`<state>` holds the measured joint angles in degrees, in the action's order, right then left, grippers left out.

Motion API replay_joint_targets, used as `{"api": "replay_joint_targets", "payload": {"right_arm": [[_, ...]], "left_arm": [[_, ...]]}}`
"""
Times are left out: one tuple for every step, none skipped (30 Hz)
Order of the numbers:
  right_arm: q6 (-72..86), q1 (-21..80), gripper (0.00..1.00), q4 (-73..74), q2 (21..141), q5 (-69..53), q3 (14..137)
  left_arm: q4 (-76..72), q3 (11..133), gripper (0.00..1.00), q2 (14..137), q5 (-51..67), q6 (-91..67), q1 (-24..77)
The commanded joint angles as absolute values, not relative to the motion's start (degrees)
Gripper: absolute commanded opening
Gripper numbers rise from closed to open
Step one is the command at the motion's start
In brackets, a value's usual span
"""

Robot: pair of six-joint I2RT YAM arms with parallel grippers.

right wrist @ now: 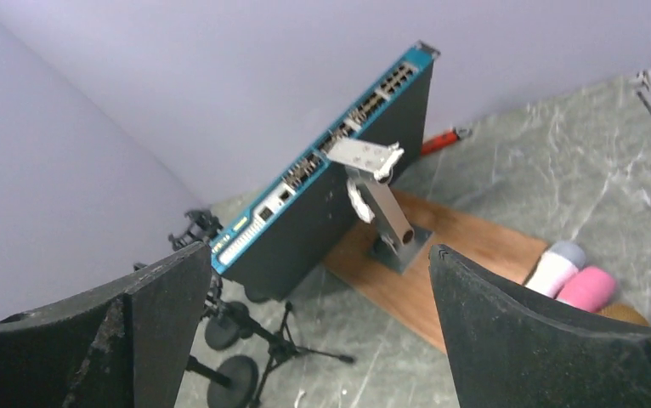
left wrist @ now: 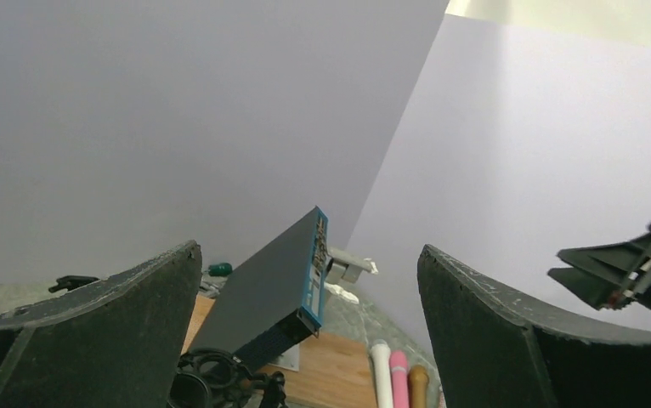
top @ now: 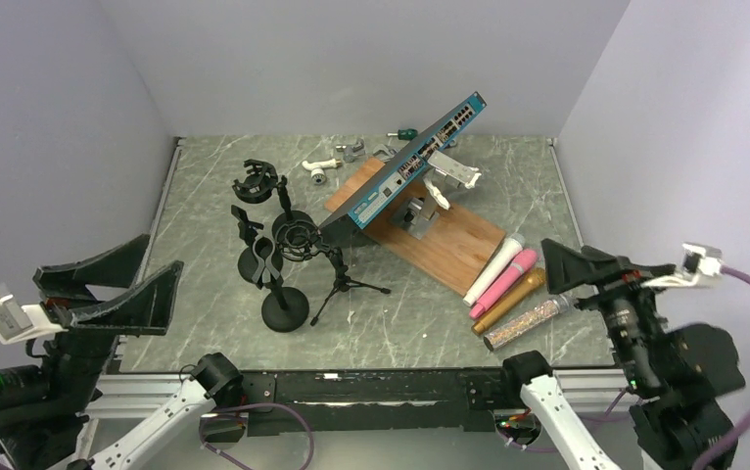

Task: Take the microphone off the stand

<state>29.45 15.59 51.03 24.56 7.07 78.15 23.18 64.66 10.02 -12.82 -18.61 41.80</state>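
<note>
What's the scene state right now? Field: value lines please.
left gripper: open, empty, raised at near left
right gripper: open, empty, raised at near right
mic stands: black cluster, centre left; clips look empty
mics: white mic, pink mic, gold mic, glitter mic, lying side by side on the table, right
network switch: tilted on a bracket over a wooden board
task status: no mic visibly in a stand

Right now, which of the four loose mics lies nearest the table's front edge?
The silver glitter mic, last in the row; the gold mic, pink mic and white mic lie progressively farther back.
</note>
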Motion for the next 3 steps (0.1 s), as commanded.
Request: {"api": "replay_joint_targets", "payload": {"right_arm": [[28.8,15.6,1.00,44.0,21.0,8.5,75.3],[28.5,15.6,1.00,44.4,22.2,7.9,76.9],[27.8,14.6,1.00,44.8,23.9,7.3,78.0]], "left_arm": [[22.0,66.2,0.99,10.4,-14.3,-16.2,41.8],[21.8,65.9,0.99,10.4,-14.3,-16.3,41.9],[21.5,65.6,0.99,10.4,-14.2,-16.4,41.9]]}}
